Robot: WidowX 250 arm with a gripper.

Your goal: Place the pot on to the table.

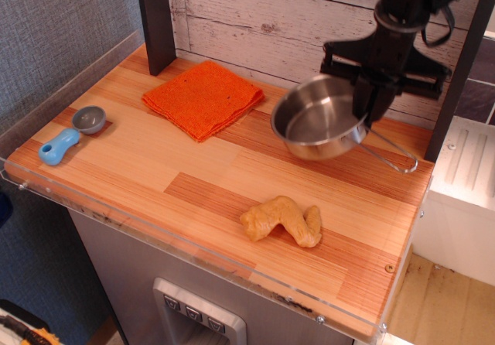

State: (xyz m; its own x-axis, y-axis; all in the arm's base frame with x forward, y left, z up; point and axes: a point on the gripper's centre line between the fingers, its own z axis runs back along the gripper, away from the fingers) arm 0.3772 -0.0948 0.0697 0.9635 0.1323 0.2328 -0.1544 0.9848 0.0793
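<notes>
Steel pot hangs tilted in our black jaws, which are clamped on its far right rim, above the right rear of the striped wooden desk. Its wire handle trails right, below the jaws. Left of the jaws lies the orange cloth; the chicken wing lies in front of them.

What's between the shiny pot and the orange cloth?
Nothing but bare wooden table. In this one view, the pot, held tilted, sits right of the cloth.
</notes>
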